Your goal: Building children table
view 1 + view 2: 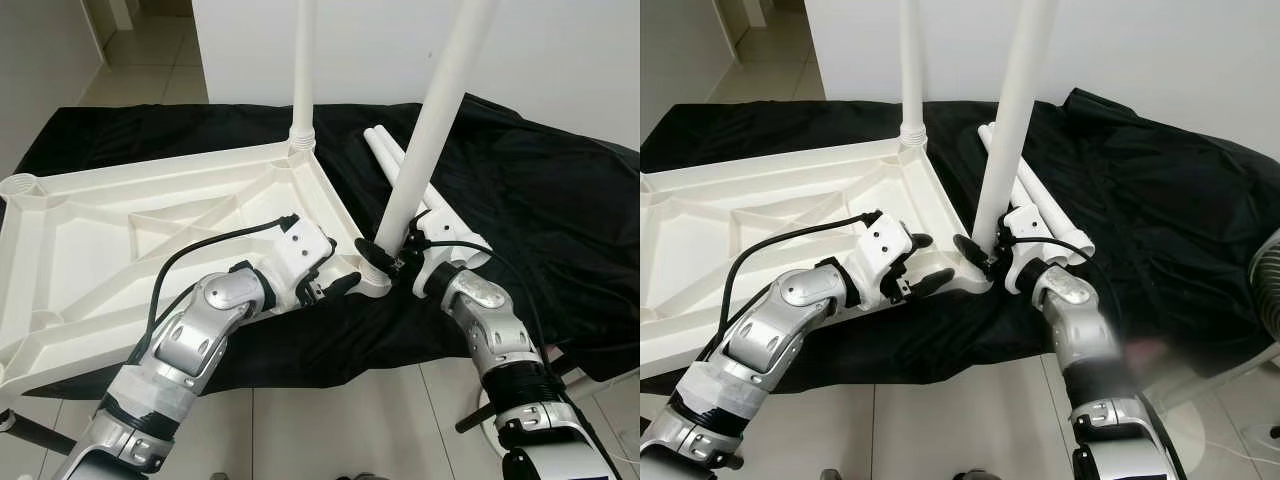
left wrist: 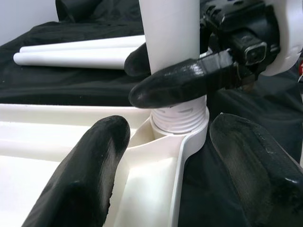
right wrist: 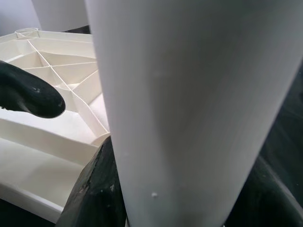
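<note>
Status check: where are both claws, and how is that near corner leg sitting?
Right claw shut on tilted white plastic leg at near corner socket. Left claw open, straddling upturned white ribbed tabletop corner. Two spare legs behind.

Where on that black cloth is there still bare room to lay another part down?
Free: the black cloth right of the spare legs. Crowded: the tabletop corner, where the right pincer grips a leg and the left pincer hovers open.

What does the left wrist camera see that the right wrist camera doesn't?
Left wrist view: the leg's threaded end sitting in the corner socket, two spare legs lying on the black cloth, and the right gripper clamped on the leg. Right wrist view: the tabletop's ribs and far corner socket. Both: the white leg and the tabletop.
</note>
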You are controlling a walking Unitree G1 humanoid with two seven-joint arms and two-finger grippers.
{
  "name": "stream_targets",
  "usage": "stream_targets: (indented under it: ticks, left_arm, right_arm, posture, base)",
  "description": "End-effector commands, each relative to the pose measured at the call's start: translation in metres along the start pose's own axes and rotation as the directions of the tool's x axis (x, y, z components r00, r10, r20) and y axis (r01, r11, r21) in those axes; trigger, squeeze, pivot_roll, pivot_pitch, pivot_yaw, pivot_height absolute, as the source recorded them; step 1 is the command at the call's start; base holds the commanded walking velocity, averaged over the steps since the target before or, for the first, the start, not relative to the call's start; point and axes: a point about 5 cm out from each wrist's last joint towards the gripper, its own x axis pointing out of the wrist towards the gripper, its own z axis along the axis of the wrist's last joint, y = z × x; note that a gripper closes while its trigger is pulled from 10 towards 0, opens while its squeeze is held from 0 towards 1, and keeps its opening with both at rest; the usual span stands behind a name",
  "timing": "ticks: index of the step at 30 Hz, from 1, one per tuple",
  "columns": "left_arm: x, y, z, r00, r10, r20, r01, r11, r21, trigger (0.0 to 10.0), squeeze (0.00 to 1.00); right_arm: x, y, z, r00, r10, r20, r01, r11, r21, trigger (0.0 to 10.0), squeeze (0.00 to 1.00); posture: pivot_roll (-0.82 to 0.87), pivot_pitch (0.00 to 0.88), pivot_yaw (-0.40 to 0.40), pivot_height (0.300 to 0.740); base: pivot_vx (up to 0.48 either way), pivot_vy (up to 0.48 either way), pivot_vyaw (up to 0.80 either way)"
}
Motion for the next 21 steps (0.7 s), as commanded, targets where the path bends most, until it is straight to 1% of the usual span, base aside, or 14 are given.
stream_targets:
  ticks: [1, 4, 6, 9, 10, 12, 13, 16, 17, 19, 20, 21]
  left_arm:
    - [-0.002, -0.004, -0.005, 0.999, -0.038, -0.018, 0.038, 0.999, -0.010, 10.0, 0.00]
    - [-0.004, -0.004, -0.005, 0.999, -0.032, -0.016, 0.032, 0.999, -0.013, 10.0, 0.00]
    - [-0.005, -0.002, -0.004, 1.000, -0.023, -0.017, 0.022, 1.000, -0.015, 10.0, 0.00]
    - [-0.006, -0.001, -0.005, 1.000, -0.021, -0.017, 0.021, 1.000, -0.016, 10.0, 0.00]
    - [-0.006, 0.000, -0.005, 1.000, -0.018, -0.019, 0.017, 1.000, -0.016, 10.0, 0.00]
    - [-0.008, 0.001, -0.006, 1.000, -0.016, -0.018, 0.015, 1.000, -0.021, 10.0, 0.00]
    - [-0.008, 0.001, -0.006, 1.000, -0.016, -0.018, 0.015, 1.000, -0.021, 10.0, 0.00]
    - [-0.008, 0.001, -0.006, 1.000, -0.014, -0.019, 0.013, 1.000, -0.022, 10.0, 0.00]
    - [-0.008, 0.001, -0.006, 1.000, -0.014, -0.019, 0.013, 1.000, -0.022, 10.0, 0.00]
    - [-0.008, 0.001, -0.006, 1.000, -0.012, -0.020, 0.011, 1.000, -0.027, 10.0, 0.00]
    - [-0.008, 0.001, -0.006, 1.000, -0.012, -0.020, 0.011, 1.000, -0.027, 10.0, 0.00]
    - [-0.008, 0.001, -0.007, 1.000, -0.011, -0.020, 0.011, 1.000, -0.028, 10.0, 0.00]
  right_arm:
    - [-0.002, 0.001, 0.000, 0.999, -0.036, 0.031, 0.034, 0.999, 0.039, 10.0, 0.00]
    - [-0.003, 0.002, 0.001, 0.998, -0.061, 0.034, 0.059, 0.997, 0.042, 10.0, 0.00]
    - [-0.002, 0.001, 0.003, 0.990, -0.134, 0.042, 0.132, 0.990, 0.040, 10.0, 0.00]
    - [-0.001, 0.000, 0.004, 0.987, -0.156, 0.046, 0.154, 0.987, 0.044, 10.0, 0.00]
    - [0.000, 0.001, 0.006, 0.978, -0.203, 0.054, 0.201, 0.979, 0.043, 10.0, 0.00]
    - [0.003, 0.004, 0.010, 0.954, -0.293, 0.066, 0.289, 0.955, 0.071, 10.0, 0.00]
    - [0.003, 0.004, 0.010, 0.954, -0.293, 0.066, 0.289, 0.955, 0.071, 10.0, 0.00]
    - [0.005, 0.007, 0.011, 0.925, -0.374, 0.065, 0.365, 0.923, 0.120, 10.0, 0.00]
    - [0.005, 0.007, 0.011, 0.925, -0.374, 0.065, 0.365, 0.923, 0.120, 10.0, 0.00]
    - [0.004, 0.007, 0.011, 0.866, -0.497, 0.051, 0.486, 0.862, 0.144, 10.0, 0.00]
    - [0.004, 0.007, 0.011, 0.866, -0.497, 0.051, 0.486, 0.862, 0.144, 10.0, 0.00]
    - [0.003, 0.007, 0.011, 0.843, -0.536, 0.047, 0.525, 0.838, 0.148, 10.0, 0.00]
  posture:
    - [-0.09, 0.090, -0.023, 0.740]
    - [-0.08, 0.092, -0.023, 0.740]
    - [-0.08, 0.091, -0.020, 0.740]
    - [-0.08, 0.090, -0.020, 0.740]
    - [-0.08, 0.091, -0.020, 0.740]
    - [-0.08, 0.089, -0.018, 0.740]
    - [-0.08, 0.089, -0.018, 0.740]
    - [-0.08, 0.089, -0.016, 0.740]
    - [-0.08, 0.089, -0.016, 0.740]
    - [-0.07, 0.090, -0.015, 0.740]
    - [-0.07, 0.090, -0.015, 0.740]
    - [-0.07, 0.090, -0.015, 0.740]
  base:
    - [0.000, 0.000, 0.00]
    - [0.000, 0.000, 0.00]
    - [0.000, 0.000, 0.00]
    - [0.000, 0.000, 0.00]
    - [0.000, 0.000, 0.00]
    - [0.000, 0.000, 0.00]
    - [0.000, 0.000, 0.00]
    - [0.000, 0.000, 0.00]
    - [0.000, 0.000, 0.00]
    - [0.000, 0.000, 0.00]
    - [0.000, 0.000, 0.00]
    - [0.000, 0.000, 0.00]
